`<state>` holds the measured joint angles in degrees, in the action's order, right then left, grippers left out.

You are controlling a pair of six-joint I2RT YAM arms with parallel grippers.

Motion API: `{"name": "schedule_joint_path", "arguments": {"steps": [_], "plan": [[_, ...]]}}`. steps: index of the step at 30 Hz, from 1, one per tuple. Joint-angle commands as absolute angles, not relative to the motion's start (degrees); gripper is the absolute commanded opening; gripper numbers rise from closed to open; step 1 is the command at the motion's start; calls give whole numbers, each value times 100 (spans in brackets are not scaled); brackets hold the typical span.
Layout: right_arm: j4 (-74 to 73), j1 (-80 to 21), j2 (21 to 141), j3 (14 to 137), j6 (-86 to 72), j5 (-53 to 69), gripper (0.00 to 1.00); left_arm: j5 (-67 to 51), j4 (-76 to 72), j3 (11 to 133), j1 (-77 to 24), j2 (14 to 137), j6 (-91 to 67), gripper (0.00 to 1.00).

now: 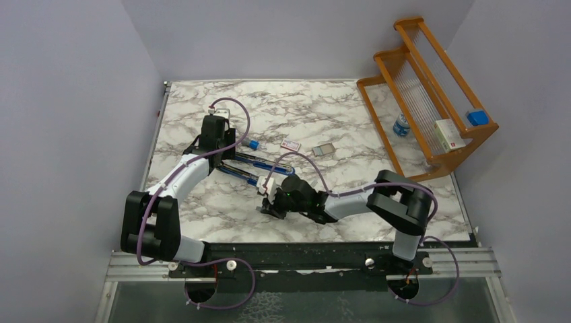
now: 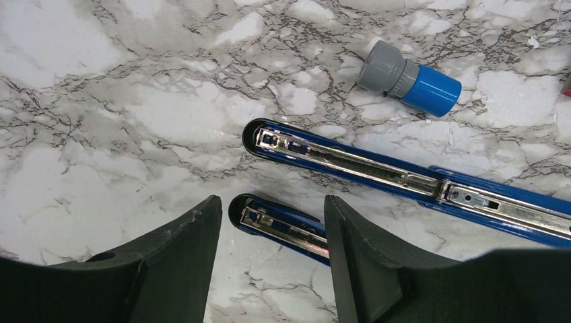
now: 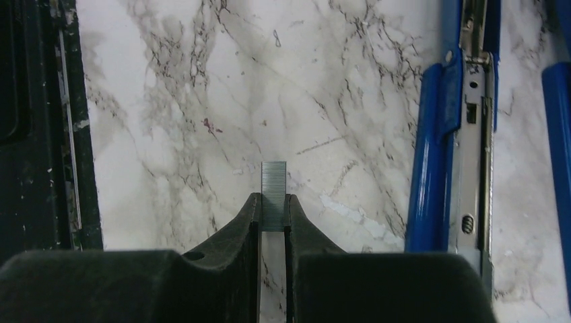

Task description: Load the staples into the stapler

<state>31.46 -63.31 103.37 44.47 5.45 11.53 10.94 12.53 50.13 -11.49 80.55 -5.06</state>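
- Right wrist: right hand (image 3: 273, 214) clamped on staples (image 3: 273, 183), near side of opened stapler (image 3: 464, 134), poised for its channel.
- Left wrist: left hand (image 2: 271, 205) apart, hovering above stapler's tip, touching nothing.

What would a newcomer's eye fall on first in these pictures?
A long blue stapler, spread open with its metal channels showing, lies on the marble table, one arm beneath the open left hand. Beside it, the right hand pinches a short grey strip of staples.
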Motion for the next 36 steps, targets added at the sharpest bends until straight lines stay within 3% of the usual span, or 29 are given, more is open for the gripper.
{"name": "schedule_joint_path", "arguments": {"steps": [1,16,20,23,36], "plan": [[3660,-6349,10646,4899,771,1685,8,1157,1230,5195,-1169,7865,-468,61],[3351,-6348,11633,5660,1084,1863,16,1205,1233,5187,-1217,7848,-431,61],[3387,-6352,11650,5598,1047,1838,29,1213,1232,5186,-1235,7844,-414,61],[3411,-6353,11621,5500,1038,1830,33,1213,1245,5187,-1246,7841,-411,61],[4025,-6346,11818,4960,1108,2066,36,1274,1252,5190,-1283,7817,-365,61]]}}
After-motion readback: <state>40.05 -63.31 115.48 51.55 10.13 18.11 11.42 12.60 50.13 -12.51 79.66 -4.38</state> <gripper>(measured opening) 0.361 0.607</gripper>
